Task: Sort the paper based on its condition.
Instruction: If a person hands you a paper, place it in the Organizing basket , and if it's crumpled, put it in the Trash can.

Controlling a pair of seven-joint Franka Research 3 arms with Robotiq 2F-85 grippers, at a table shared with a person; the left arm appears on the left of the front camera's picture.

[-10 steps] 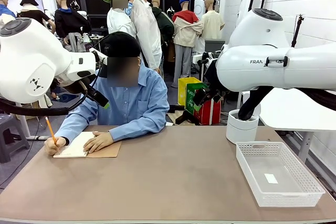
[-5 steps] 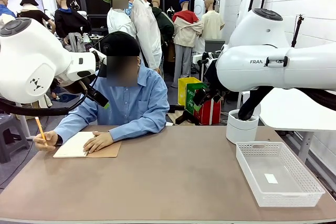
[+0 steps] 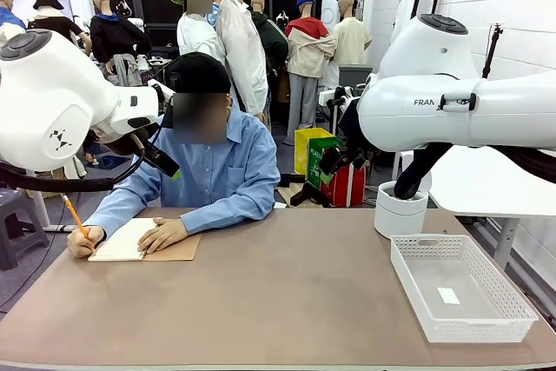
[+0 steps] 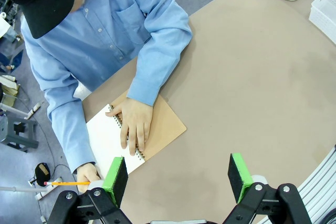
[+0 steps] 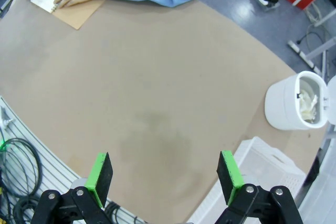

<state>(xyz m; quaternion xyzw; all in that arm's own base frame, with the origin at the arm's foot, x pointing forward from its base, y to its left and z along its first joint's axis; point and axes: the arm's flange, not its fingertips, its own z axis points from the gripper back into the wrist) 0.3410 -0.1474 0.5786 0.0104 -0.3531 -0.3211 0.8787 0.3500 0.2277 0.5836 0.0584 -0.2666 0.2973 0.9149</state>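
Observation:
A person at the far left of the table writes with a pencil [image 3: 73,215] on the white page of a spiral notebook [image 3: 122,241], the other hand [image 4: 134,127] resting flat on it. No loose paper lies on the tabletop. Wrinkly white paper [image 5: 310,103] shows inside the white bin [image 5: 290,103]. My left gripper [image 4: 177,179] hangs high above the notebook [image 4: 107,137], open with nothing between its green pads. My right gripper [image 5: 164,174] is also open and empty, high over the table's middle.
A white mesh basket [image 3: 512,301] stands at the table's right front with a small white slip [image 3: 448,295] on its floor. The white bin [image 3: 400,210] sits behind it at the far right. The brown table [image 3: 287,301] is bare between notebook and basket.
The person's pencil hand swung out to the left off the page and has come back to its edge. Neither arm has moved and both grippers stayed open.

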